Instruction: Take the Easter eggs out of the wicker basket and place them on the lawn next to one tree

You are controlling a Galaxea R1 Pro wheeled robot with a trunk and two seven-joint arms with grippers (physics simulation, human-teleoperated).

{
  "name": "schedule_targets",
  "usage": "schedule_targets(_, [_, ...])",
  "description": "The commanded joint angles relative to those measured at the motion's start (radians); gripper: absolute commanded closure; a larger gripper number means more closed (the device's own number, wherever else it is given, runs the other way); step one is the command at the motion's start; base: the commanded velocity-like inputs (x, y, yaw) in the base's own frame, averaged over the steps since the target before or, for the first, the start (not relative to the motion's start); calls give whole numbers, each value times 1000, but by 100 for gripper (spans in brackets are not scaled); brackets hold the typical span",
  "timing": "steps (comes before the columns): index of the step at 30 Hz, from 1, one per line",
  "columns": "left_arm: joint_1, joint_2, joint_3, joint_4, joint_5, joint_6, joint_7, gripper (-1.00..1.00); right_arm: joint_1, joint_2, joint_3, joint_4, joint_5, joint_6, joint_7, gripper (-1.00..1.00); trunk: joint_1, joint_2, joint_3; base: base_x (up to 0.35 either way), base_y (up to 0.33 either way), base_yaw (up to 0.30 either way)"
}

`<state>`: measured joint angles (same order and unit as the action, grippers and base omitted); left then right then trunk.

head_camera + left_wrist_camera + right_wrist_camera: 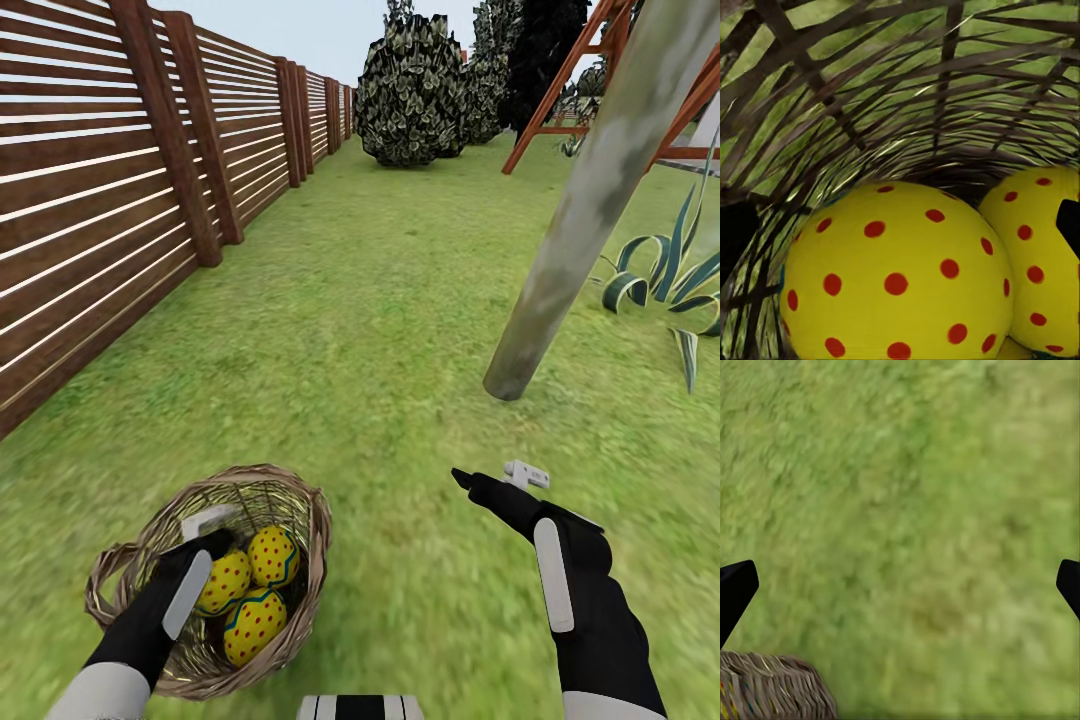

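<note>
Left end effector (215, 535) is lowered into the wicker basket (300, 620), against the nearest of three Easter eggs (226, 583), likely for a first pick; whether spread or pinching cannot be told. Right end effector (490, 482) is held spread, empty, over the lawn (380, 330). The tree (560, 280) trunk stands near, ahead-right, a convenient drop spot.

no readable text, labels, numbers or signs
</note>
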<state>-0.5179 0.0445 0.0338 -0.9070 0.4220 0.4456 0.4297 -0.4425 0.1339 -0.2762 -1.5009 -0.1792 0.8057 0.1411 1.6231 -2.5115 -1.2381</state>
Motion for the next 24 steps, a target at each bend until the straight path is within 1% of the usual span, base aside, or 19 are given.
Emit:
schedule_targets(1, [0,1,14,0,11,2,7,-100,-1,1,-3,-1,1,5,6,-100,0,0,-1,0,0,0])
schedule_targets(3, [-1,1,28,1,11,1,7,-100,-1,1,-3,-1,1,5,6,-100,0,0,-1,0,0,0])
schedule_targets(8, [-2,1,40,2,13,8,7,-100,-1,1,-3,0,1,4,6,-100,0,0,-1,0,0,0])
schedule_targets(19, [-13,0,46,3,14,14,1,-100,-1,1,-3,1,1,4,6,-100,0,0,-1,0,0,0])
schedule_targets(22, [-14,-1,47,3,21,15,1,-100,-1,1,-3,1,1,4,6,-100,0,0,-1,0,0,0])
schedule_targets(24, [-15,0,45,3,39,16,-1,-100,-1,1,-3,1,1,4,6,-100,0,0,-1,0,0,0])
